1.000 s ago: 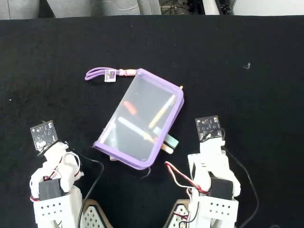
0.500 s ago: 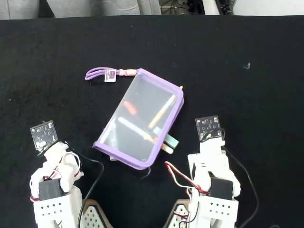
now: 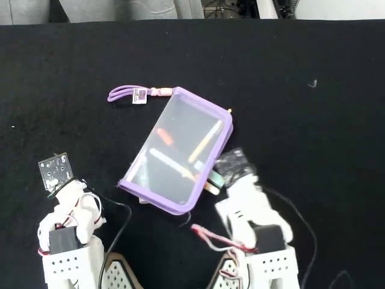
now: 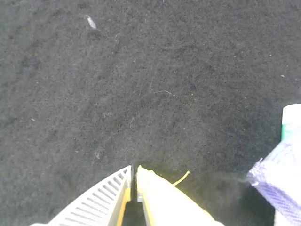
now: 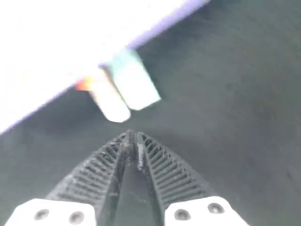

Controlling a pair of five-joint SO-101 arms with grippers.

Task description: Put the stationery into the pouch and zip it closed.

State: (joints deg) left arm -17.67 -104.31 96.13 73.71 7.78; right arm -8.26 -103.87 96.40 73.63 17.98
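Observation:
A purple-edged pouch (image 3: 180,150) with a clear face lies tilted in the middle of the black table, several pens visible inside. A teal item (image 3: 216,178) and a pale pen end (image 3: 210,187) stick out of its open near-right side. In the right wrist view the teal item (image 5: 135,81) and pale pen end (image 5: 109,103) lie just ahead of my right gripper (image 5: 132,137), which is shut and empty. The right arm (image 3: 240,180) leans toward that side of the pouch. My left gripper (image 4: 133,170) is shut over bare cloth, with the pouch's corner (image 4: 275,181) off to one side. The left arm (image 3: 66,198) stands near the front left.
A purple wrist strap (image 3: 129,93) with a small tag trails from the pouch's far corner. Black cloth (image 3: 313,108) covers the table, with open room to the right and at the back. Red and white wires (image 3: 207,238) run near the right arm's base.
The right arm has swung left toward the pouch's open side, bringing its gripper close to the protruding teal item and pen. The left arm and the pouch have not moved.

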